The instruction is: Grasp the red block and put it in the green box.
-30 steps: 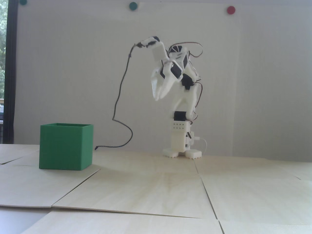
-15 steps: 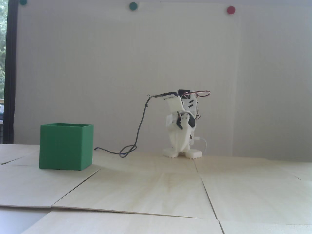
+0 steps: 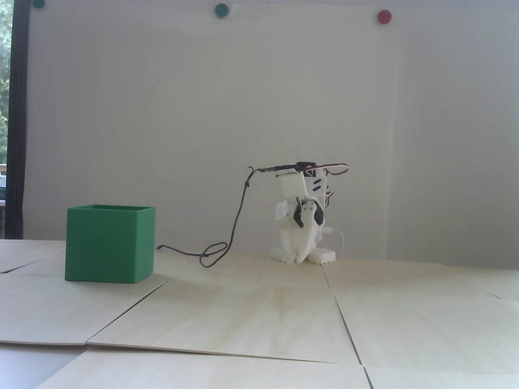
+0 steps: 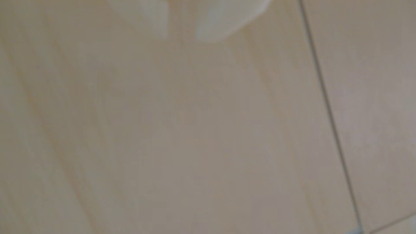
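The green box (image 3: 109, 247) stands on the wooden table at the left in the fixed view, open side up; its inside is hidden. The red block shows in neither view. My white arm is folded low at the back of the table, well to the right of the box. The gripper (image 3: 300, 259) points down at a slant with its tips at the table surface and the jaws drawn together, holding nothing. In the wrist view the gripper (image 4: 182, 38) shows as two blurred white fingertips (image 4: 216, 24) at the top edge with only a narrow strip of wood between them.
A dark cable (image 3: 227, 243) hangs from the arm and loops on the table between the box and the arm base. The table is made of pale wooden panels with seams (image 4: 326, 108). Round green and red magnets (image 3: 383, 16) sit high on the white wall.
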